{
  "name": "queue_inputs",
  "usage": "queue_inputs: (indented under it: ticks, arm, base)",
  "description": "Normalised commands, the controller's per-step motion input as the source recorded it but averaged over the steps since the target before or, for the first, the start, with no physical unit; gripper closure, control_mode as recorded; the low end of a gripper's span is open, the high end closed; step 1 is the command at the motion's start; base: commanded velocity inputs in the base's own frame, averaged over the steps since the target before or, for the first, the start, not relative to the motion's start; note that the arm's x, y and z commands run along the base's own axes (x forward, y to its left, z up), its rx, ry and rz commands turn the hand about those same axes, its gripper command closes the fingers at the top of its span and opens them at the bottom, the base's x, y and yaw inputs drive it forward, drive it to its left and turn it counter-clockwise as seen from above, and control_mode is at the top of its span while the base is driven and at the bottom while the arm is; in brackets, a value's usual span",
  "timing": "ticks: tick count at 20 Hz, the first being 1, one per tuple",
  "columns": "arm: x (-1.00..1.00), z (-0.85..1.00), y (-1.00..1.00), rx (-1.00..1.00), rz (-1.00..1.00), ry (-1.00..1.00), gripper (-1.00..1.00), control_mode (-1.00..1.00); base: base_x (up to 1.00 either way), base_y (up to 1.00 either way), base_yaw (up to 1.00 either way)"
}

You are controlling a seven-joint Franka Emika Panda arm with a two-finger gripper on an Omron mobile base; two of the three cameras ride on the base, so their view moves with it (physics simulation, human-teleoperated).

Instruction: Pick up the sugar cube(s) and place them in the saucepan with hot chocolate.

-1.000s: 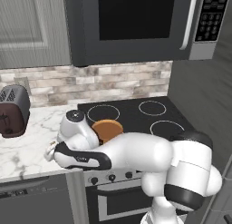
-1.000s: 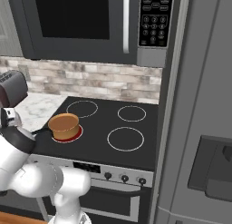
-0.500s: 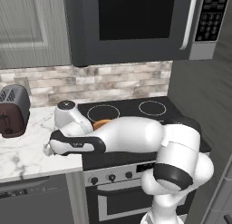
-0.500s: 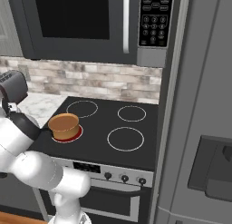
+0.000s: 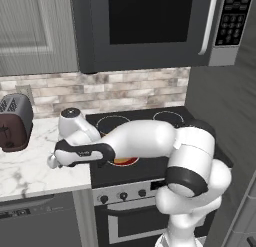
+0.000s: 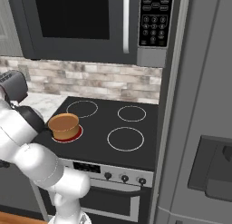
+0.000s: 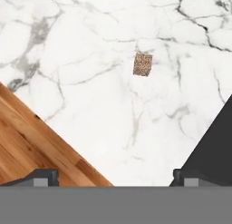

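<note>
The hand view looks straight down on the white marble counter (image 7: 113,105), where one sugar cube (image 7: 142,64) lies alone at about one o'clock from the gripper (image 7: 115,175), whose finger tips (image 7: 43,177) stand wide apart and hold nothing; in the left base view the arm covers that spot. The right base view shows the saucepan (image 6: 64,125) on the stove's (image 6: 122,141) front-left burner, at three o'clock from the hand, while the left base view shows the toaster (image 5: 15,123) at its ten o'clock. Bare marble surrounds the cube, with the counter edge and wood floor (image 7: 31,141) at eight o'clock and the stove's dark edge at four.
</note>
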Motion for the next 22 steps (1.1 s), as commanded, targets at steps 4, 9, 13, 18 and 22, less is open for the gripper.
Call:
queue_inputs:
  ticks: [4, 9, 13, 18, 22]
  arm:
    - [0.24, -0.15, 0.0, 0.0, 0.0, 0.0, -1.0, -1.0]
    - [0.25, -0.28, 0.0, 0.0, 0.0, 0.0, -1.0, -1.0]
    - [0.21, -0.27, 0.0, 0.0, 0.0, 0.0, -1.0, -1.0]
    - [0.08, -0.04, 0.19, 0.0, 0.0, 0.0, -1.0, -1.0]
    - [0.18, 0.0, 0.31, 0.0, 0.0, 0.0, -1.0, -1.0]
  base:
    - [0.0, 0.0, 0.0]
    - [0.0, 0.0, 0.0]
    - [0.0, 0.0, 0.0]
    - [0.0, 0.0, 0.0]
    - [0.0, 0.0, 0.0]
